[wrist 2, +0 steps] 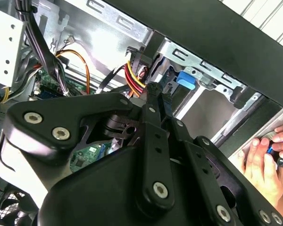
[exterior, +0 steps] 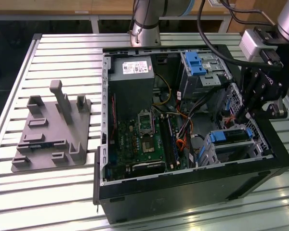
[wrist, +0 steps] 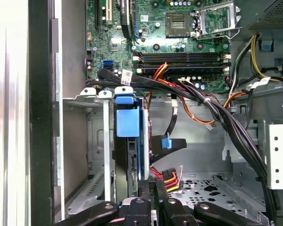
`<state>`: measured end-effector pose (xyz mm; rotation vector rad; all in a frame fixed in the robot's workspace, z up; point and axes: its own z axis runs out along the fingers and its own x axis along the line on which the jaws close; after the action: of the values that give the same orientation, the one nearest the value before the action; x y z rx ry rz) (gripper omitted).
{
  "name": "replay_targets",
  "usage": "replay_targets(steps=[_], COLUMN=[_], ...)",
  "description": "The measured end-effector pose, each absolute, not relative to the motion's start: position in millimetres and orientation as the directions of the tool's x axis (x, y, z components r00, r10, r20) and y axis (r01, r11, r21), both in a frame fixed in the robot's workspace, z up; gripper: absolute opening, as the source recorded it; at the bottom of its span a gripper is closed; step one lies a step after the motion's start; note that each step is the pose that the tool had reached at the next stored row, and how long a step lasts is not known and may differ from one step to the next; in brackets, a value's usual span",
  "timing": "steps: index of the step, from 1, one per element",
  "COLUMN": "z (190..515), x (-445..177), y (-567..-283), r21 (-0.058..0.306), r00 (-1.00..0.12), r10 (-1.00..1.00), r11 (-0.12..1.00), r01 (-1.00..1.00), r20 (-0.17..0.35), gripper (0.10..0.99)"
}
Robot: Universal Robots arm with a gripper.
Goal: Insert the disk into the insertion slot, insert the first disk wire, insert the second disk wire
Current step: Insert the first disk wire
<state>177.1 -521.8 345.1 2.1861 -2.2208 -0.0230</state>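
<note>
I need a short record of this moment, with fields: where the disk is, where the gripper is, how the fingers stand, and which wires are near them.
disk: the disk sits in the insertion slot, blue carrier end showing
gripper: the gripper is inside the open computer case, close to the disk
fingers: the fingers are shut; whether they pinch a wire is unclear
wires: red, yellow and black bundle beside the fingertips; black cable with blue plug near the disk
person: a hand outside the case
</note>
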Motion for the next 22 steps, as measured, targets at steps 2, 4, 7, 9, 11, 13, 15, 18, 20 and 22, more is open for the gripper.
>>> replay_targets(steps=[2, 4, 7, 9, 11, 13, 15, 18, 20, 22], z=[345.1, 345.1, 345.0, 344.8, 344.4, 344.1, 343.6, 342.7, 342.1, 341.2], x=[177.1, 177.1, 177.1, 177.1, 176.9, 176.7, 176.6, 176.5, 176.5, 176.3], y=[-524.2, -526.2, -528.1, -529.2, -529.7, -530.3, -531.1, -532.0, -532.1, -532.1], r21=[0.028, 0.028, 0.028, 0.028, 0.028, 0.028, 0.028, 0.028, 0.028, 0.028], r00=[-0.016, -0.016, -0.016, -0.016, -0.016, -0.016, -0.016, -0.016, -0.016, -0.016], r10=[-1.0, -1.0, -1.0, -1.0, -1.0, -1.0, -1.0, -1.0, -1.0, -1.0], r11=[0.016, 0.016, 0.016, 0.016, 0.016, 0.016, 0.016, 0.016, 0.016, 0.016], r01=[-0.999, -0.999, -0.999, -0.999, -0.999, -0.999, -0.999, -0.999, -0.999, -0.999], r20=[0.008, 0.008, 0.008, 0.008, 0.008, 0.008, 0.008, 0.008, 0.008, 0.008], gripper=[0.165, 0.165, 0.165, 0.165, 0.165, 0.165, 0.165, 0.165, 0.165, 0.165])
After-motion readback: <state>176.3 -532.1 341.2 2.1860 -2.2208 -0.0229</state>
